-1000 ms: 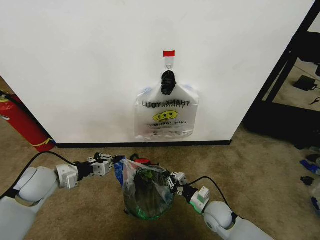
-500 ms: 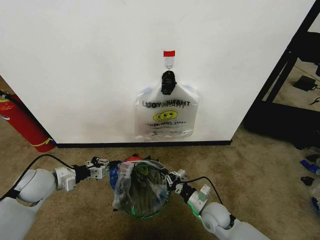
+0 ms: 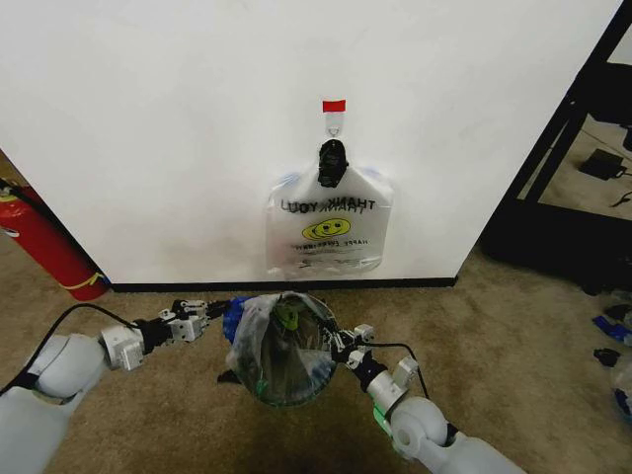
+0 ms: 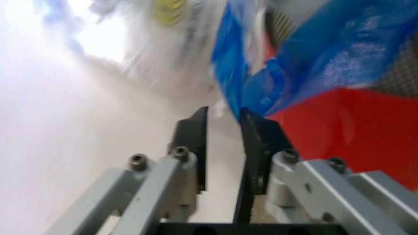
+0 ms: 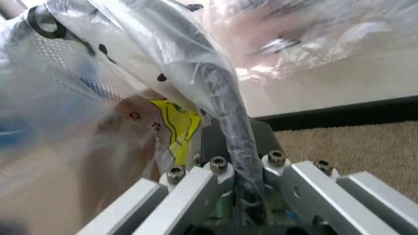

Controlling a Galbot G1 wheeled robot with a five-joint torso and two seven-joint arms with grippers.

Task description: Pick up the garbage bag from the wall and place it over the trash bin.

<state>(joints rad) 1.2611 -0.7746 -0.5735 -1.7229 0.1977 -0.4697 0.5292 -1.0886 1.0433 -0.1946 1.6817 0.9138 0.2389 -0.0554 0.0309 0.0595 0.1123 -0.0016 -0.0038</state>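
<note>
Lowered now, the garbage bag (image 3: 279,348) wraps the trash bin (image 3: 286,390) at my 12 o'clock, so it's nearly seated; left gripper (image 3: 213,310) is opening and right gripper (image 3: 339,346) pinches the bag's edge.

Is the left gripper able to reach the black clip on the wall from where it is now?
Probably not at once: the left gripper is low beside the small round black trash bin, opening at the thin clear garbage bag. The black clip hangs higher.
</note>
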